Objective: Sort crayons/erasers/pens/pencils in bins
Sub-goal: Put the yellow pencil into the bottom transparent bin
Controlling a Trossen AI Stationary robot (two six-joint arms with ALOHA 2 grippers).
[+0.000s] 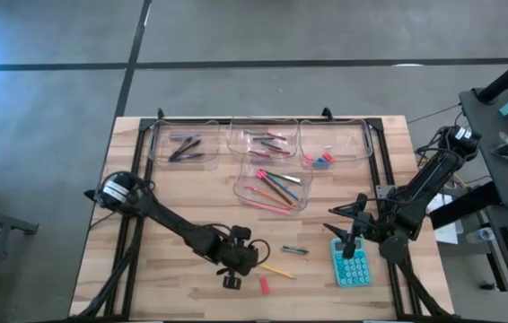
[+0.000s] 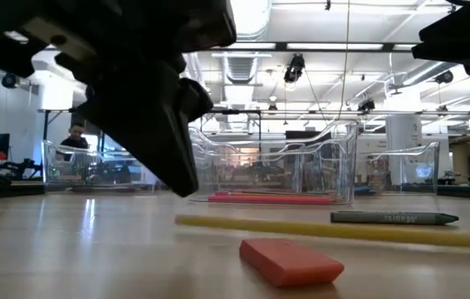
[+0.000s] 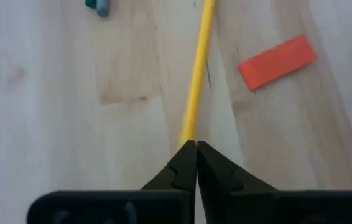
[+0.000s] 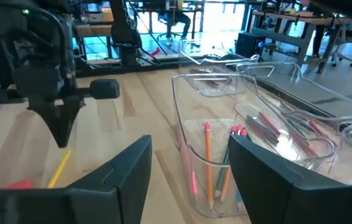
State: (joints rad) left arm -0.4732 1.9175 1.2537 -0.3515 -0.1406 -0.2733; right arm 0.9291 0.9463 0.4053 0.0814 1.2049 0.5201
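A long yellow pencil lies on the wood near the table's front edge, with my left gripper shut at its left end. A red eraser lies just nearer than it, and a dark crayon farther back. Four clear bins stand at the back: one with dark pens, one with crayons, one with erasers and, in front of these, one with pencils. My right gripper waits open over the teal calculator, nothing between its fingers. My left gripper is shut and empty, the tips of its two fingers just above the yellow pencil's end. The fingers slant down from the table's left toward the pencil. The pencil lies flat on the table, below the fingertips.
The calculator lies at the front right under my right arm. The pencil bin's clear wall stands close in front of my right gripper. Bare wood lies between the front items and the bins. A person stands in the room beyond the table.
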